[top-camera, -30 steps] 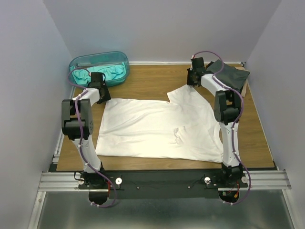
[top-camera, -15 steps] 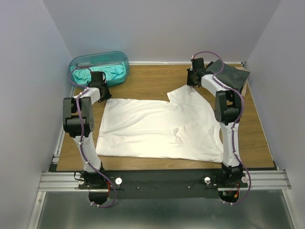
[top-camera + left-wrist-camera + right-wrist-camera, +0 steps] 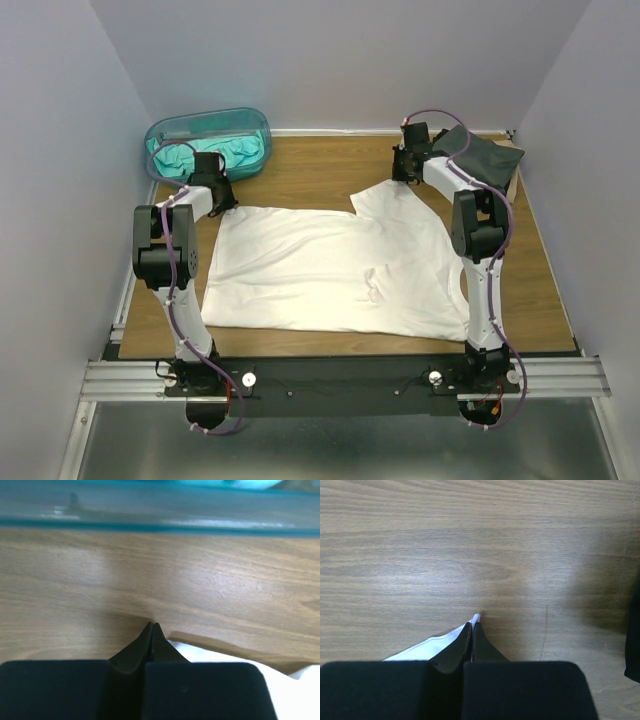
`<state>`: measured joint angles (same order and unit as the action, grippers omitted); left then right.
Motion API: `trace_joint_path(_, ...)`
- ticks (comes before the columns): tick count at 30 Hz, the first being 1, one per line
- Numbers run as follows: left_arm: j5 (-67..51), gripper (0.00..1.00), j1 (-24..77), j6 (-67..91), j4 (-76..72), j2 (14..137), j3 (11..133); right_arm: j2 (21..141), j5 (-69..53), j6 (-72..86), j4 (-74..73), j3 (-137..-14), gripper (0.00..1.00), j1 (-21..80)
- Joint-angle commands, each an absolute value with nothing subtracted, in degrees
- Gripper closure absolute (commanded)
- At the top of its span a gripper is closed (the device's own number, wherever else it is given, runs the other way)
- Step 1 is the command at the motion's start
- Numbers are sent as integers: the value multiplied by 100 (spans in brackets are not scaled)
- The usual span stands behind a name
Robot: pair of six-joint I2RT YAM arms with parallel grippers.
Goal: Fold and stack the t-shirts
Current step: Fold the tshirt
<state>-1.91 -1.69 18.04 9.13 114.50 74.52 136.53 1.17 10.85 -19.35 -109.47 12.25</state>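
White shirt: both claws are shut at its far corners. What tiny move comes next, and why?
Probably open both grippers slightly to leave the shirt flat. The white t-shirt lies flat; the right gripper pinches its corner, the left gripper is shut beside the other, grip unclear.

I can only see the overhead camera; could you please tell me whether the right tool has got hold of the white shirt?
Observer: Yes. In the right wrist view the right tool is shut, with a sliver of the white shirt poking out between its tips.
Operator: Thank you. And the left tool?
Observer: The left tool is shut as well, but no cloth shows at its tips; the shirt's edge lies just to their right.
Operator: What is in front of it?
Observer: A strip of bare table, then the wall of the tub.
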Motion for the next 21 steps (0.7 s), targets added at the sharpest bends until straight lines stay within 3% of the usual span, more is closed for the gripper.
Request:
trace_joint_path(1, -492, 100, -105, 1881, 1274, 11294, 7277, 13474, 26, 1186, -2303, -10767, 100, 1213)
trace_joint_path(21, -422, 100, -123, 2057, 1513, 10530, 7753, 12911, -123, 1397, -2311, -11110, 100, 1204)
